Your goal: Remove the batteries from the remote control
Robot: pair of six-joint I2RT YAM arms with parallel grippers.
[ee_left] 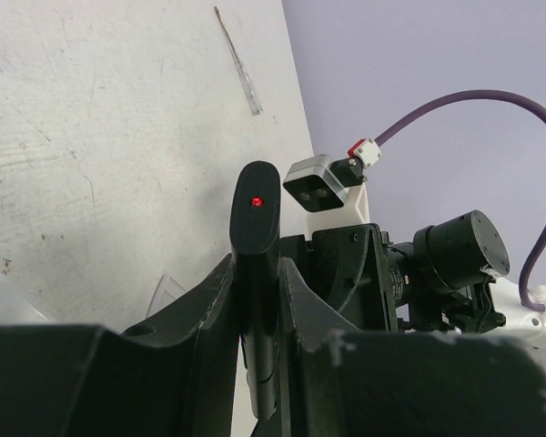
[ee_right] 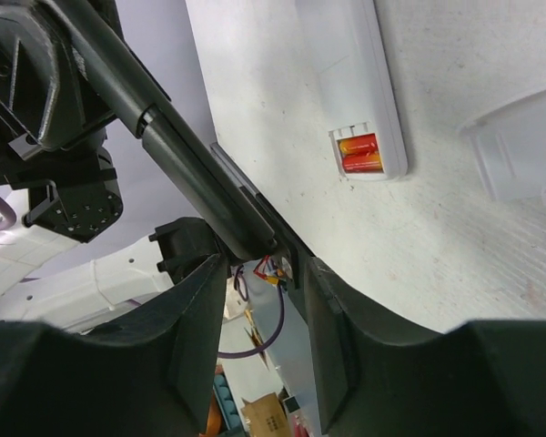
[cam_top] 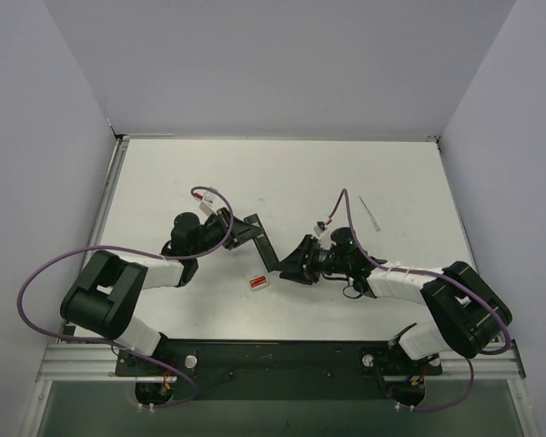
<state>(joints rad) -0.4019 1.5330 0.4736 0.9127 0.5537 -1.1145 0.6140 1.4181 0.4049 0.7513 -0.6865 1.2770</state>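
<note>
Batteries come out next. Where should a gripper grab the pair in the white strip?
From straight above, probably: the batteries lie side by side in the white strip's open end recess, only their tops exposed. Pinch one across its rounded top.

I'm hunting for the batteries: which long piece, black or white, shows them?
The white strip flat on the table: two orange batteries sit in its end. The black remote between the left gripper and right gripper shows none.

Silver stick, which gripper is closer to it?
Right. The right gripper is left of the silver stick and nearer the bases; the left gripper is further left, past the remote control.
</note>
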